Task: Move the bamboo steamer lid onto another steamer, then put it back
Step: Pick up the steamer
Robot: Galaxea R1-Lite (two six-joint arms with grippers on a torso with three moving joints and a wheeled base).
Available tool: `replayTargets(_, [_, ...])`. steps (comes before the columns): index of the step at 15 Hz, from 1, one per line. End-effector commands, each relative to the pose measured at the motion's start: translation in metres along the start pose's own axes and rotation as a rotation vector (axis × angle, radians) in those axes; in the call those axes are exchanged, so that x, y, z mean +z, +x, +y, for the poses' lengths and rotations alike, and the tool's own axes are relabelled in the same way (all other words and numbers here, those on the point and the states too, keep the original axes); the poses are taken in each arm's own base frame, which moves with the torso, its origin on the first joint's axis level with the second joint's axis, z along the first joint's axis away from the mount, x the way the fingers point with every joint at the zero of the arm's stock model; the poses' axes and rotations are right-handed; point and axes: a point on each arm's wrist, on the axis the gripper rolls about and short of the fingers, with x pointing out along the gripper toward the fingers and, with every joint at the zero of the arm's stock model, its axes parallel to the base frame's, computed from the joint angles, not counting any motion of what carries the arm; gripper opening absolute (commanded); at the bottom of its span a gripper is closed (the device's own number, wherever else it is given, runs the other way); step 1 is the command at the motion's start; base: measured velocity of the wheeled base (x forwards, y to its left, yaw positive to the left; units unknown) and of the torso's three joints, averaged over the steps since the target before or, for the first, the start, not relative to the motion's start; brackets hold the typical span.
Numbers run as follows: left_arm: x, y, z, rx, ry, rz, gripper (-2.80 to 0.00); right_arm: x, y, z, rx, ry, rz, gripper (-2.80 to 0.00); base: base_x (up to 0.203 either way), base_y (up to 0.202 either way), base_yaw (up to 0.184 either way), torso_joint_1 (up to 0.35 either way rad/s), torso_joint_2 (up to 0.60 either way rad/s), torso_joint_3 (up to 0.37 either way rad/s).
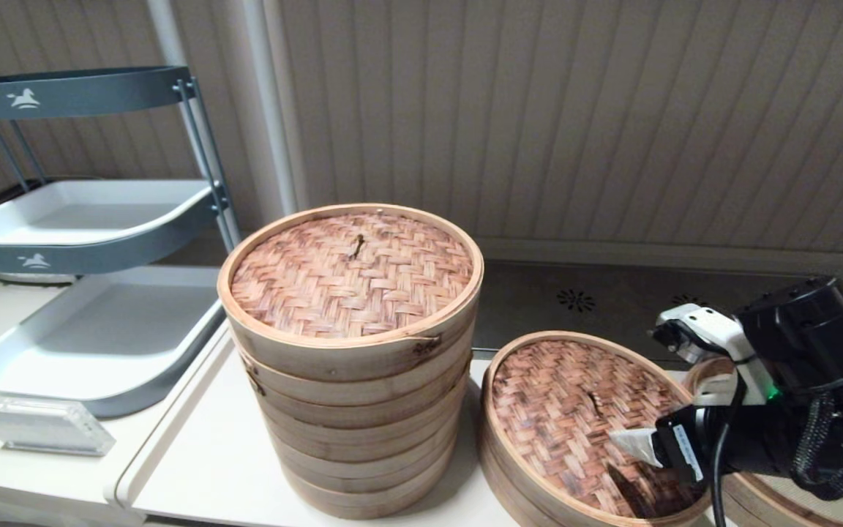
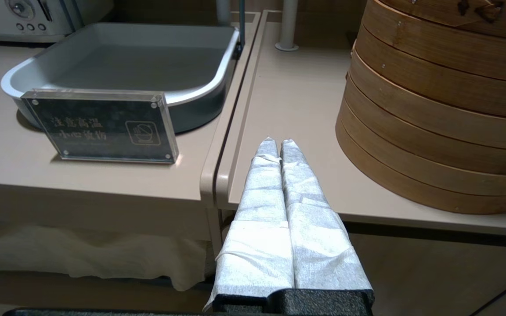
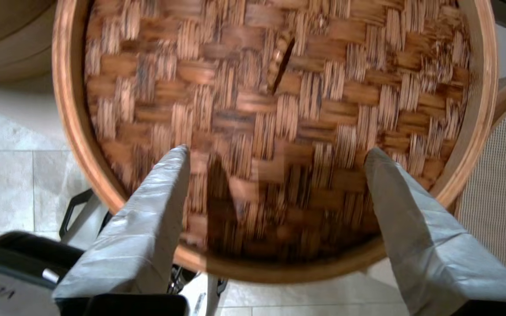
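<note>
The bench (image 1: 195, 454) carries a tall steamer stack (image 1: 352, 410) at centre, capped by a reddish-tan woven lid (image 1: 352, 274). A grey tiered rack (image 1: 92, 219) is seen to the stack's left, with a small sign plate (image 2: 101, 127) before it. The bamboo steamer lid (image 1: 575, 417) lies flat, woven face upward, on a low steamer just right of the stack; being round, no long axis is noted, and its centre knot (image 3: 281, 61) is seen tilted. Another steamer (image 1: 795, 498), cloth-lined, is partly hidden beside it. The right pincer (image 3: 275, 153) is held over the lid's near edge, fingers (image 3: 147, 219) spread wide. The left pincer (image 2: 279, 145) is parked low at the bench edge, pressed together.
</note>
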Motion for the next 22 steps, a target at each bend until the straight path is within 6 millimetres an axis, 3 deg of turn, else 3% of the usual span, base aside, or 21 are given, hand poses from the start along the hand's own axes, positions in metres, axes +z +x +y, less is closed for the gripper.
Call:
replayTargets(1, [-0.001, 0.000, 0.000, 0.000, 0.000, 0.005, -2.80, 0.000, 0.011, 0.001, -0.005, -0.004, 0.029, 0.00, 0.000, 0.000, 0.000, 0.000, 0.00, 0.000])
replayTargets(12, [-0.001, 0.000, 0.000, 0.000, 0.000, 0.005, -2.80, 0.013, 0.051, 0.005, -0.036, 0.001, 0.021, 0.00, 0.000, 0.000, 0.000, 0.000, 0.00, 0.000])
replayTargets(19, [-0.001, 0.000, 0.000, -0.001, 0.000, 0.005, -2.80, 0.016, 0.059, 0.005, -0.037, 0.004, 0.015, 0.00, 0.000, 0.000, 0.000, 0.000, 0.00, 0.000])
replayTargets(20, [-0.001, 0.000, 0.000, 0.000, 0.000, 0.005, -2.80, 0.016, 0.059, 0.005, -0.037, 0.004, 0.013, -1.01, 0.000, 0.000, 0.000, 0.000, 0.00, 0.000])
replayTargets(21, [-0.001, 0.000, 0.000, 0.000, 0.000, 0.004, -2.80, 0.016, 0.060, 0.005, -0.037, 0.004, 0.014, -2.80, 0.000, 0.000, 0.000, 0.000, 0.00, 0.000])
replayTargets(22, [-0.001, 0.000, 0.000, 0.000, -0.001, 0.004, -2.80, 0.016, 0.060, 0.005, -0.036, 0.004, 0.015, -2.80, 0.000, 0.000, 0.000, 0.000, 0.00, 0.000])
